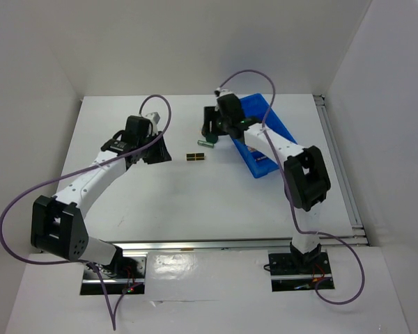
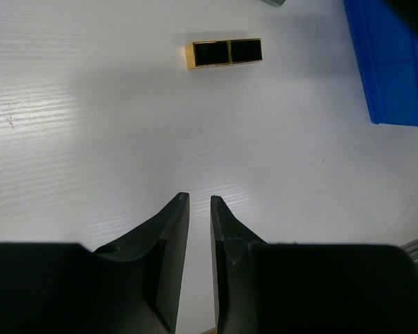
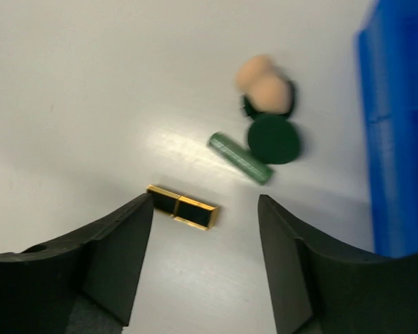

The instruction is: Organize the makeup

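Some makeup lies loose on the white table, left of the blue bin, and some is visibly inside (the bin's interior is mostly hidden by the right arm). We see 1 black-gold lipstick tube with a gold band round its middle. Beyond it is a green tube with a dark green round piece just beside it, then a beige sponge resting against something dark that is too blurred to name.

The right gripper hangs above the round piece and sponge with its jaws spread wide and nothing in them. The left gripper hovers well apart from everything, its jaws drawn to a narrow slit, also empty.

We judge the main risk to be the lipstick tube. A closing grasp could pinch it badly and skid it away across the smooth table. The green tube looks cylindrical, so a stray nudge could roll it into the round piece. The wide jaws also leave little margin near the bin wall during a carry.
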You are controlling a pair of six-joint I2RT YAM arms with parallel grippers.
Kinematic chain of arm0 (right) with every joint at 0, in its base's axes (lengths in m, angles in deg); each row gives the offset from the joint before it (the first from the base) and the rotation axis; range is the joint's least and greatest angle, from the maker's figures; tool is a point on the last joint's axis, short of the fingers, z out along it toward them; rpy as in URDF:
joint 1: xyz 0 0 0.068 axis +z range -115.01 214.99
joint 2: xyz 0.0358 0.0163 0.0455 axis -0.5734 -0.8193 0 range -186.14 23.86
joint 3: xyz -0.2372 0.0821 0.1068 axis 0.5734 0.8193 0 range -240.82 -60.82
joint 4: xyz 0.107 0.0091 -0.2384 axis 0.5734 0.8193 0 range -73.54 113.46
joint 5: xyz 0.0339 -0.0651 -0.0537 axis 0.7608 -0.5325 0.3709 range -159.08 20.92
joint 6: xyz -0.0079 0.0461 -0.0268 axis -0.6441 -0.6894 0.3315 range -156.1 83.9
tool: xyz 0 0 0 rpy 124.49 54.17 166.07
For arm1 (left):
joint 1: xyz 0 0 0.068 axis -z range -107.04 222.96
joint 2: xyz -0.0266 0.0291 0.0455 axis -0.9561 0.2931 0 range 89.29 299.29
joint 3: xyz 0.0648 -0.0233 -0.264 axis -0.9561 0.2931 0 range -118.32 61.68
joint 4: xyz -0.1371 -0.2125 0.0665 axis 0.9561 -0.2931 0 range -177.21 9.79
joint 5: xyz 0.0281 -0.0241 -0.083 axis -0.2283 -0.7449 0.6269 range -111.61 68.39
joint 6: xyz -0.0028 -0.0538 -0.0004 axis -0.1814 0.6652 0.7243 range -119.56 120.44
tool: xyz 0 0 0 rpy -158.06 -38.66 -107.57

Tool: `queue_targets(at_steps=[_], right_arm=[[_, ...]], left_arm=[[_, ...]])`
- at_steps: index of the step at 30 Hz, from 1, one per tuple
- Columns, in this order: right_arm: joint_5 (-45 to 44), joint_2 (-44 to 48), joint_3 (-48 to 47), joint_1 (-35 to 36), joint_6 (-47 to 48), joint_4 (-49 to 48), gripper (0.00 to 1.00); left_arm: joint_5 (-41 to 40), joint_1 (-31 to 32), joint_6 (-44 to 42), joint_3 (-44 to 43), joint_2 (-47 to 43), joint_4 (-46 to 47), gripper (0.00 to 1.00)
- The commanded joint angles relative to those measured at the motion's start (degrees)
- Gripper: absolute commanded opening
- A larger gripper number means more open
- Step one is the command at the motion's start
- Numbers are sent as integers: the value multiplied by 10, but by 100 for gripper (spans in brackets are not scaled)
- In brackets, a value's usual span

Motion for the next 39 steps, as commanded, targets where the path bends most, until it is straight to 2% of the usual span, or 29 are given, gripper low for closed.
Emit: queue_targets(at_steps=[1,5,7,12,16,19,20,31,34,39], right_arm=[[28,-31,-20,42,140,5,71],[21,-97,-99,77,169,62,69],[21,-104,-99,89,192,43,69],[42,-139,-112,101,262,41,79],[37,-151,-119,106,321,47,79],[37,-164,-119,111,351,41,79],[37,-164,-119,111,362,41,75],[102,-203,-141,111,363,85,59],[117,-203,-141,111,351,91,59],[197,-189,-121,79,312,85,59]], left_arm=[[-14,-4,3,-19,-16,-4,33],[-27,-4,9,-13,-22,-9,33],[-57,-9,15,-8,-36,-17,33],[-96,-49,23,5,-95,-29,33],[-148,-89,60,29,-152,-31,33],[-143,-122,65,34,-168,-24,33],[-130,-127,65,34,-168,-24,33],[-100,-145,65,33,-154,-30,33],[-100,-145,65,33,-154,-30,33],[-95,-145,65,33,-154,-25,33]])
